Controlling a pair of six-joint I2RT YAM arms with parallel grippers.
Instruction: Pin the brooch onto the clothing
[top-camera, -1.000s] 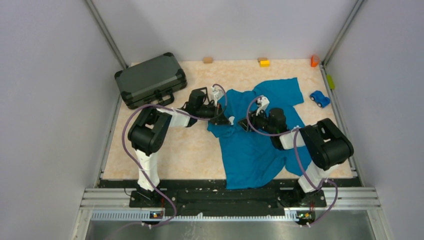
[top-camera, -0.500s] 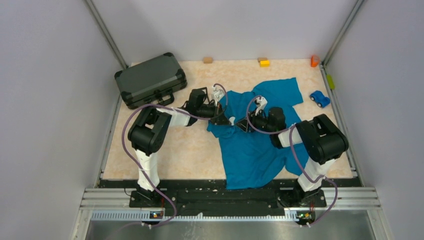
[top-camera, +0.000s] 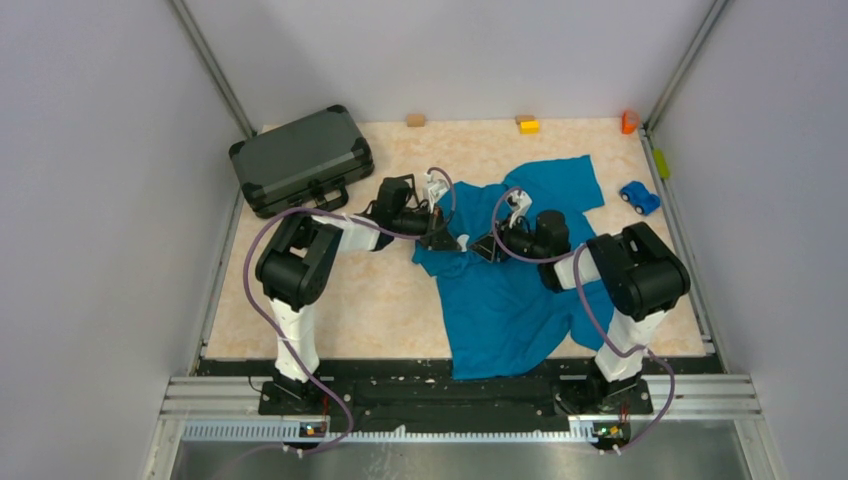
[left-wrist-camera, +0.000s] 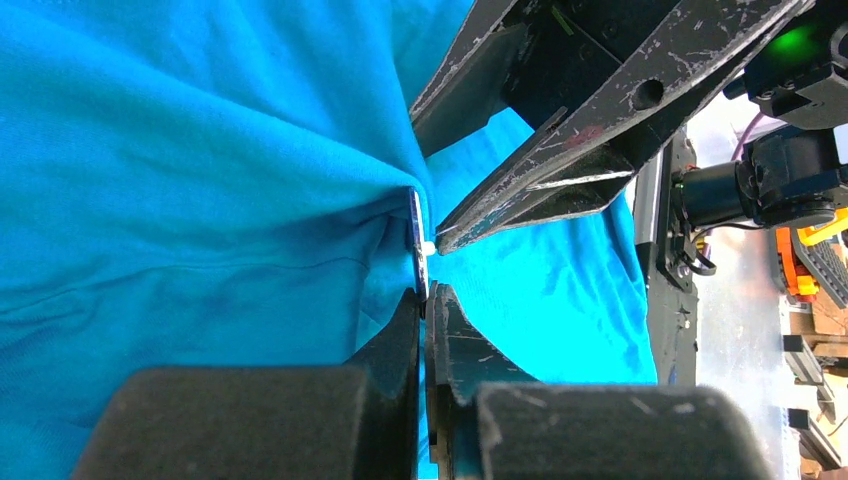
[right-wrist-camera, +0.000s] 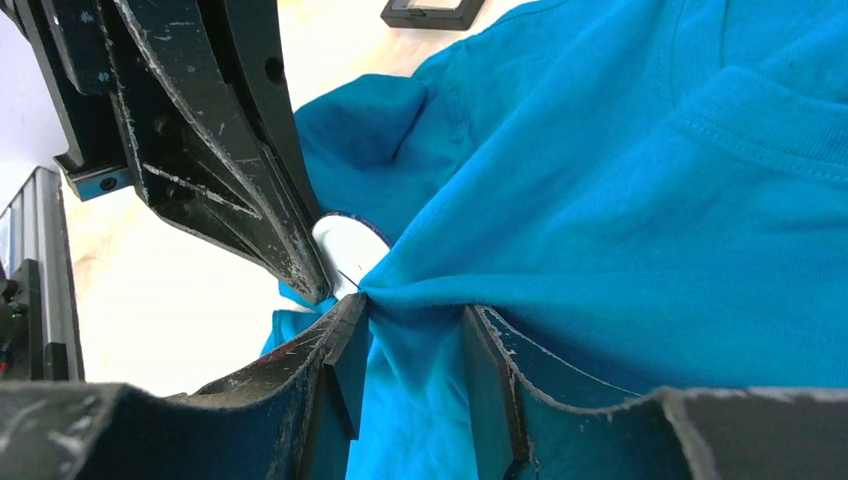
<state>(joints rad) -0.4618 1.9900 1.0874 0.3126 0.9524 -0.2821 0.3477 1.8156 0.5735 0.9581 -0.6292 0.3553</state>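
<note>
Right gripper (right-wrist-camera: 410, 330) nearer brooch (right-wrist-camera: 350, 250) now

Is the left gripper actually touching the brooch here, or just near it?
Touching. In the left wrist view the left gripper is shut, its fingertips clamped on the lower edge of the brooch, seen edge-on against the bunched clothing, with no gap between them.

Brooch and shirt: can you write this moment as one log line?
left gripper: shut on brooch | right gripper: part open at shirt | brooch against shirt fold
</note>
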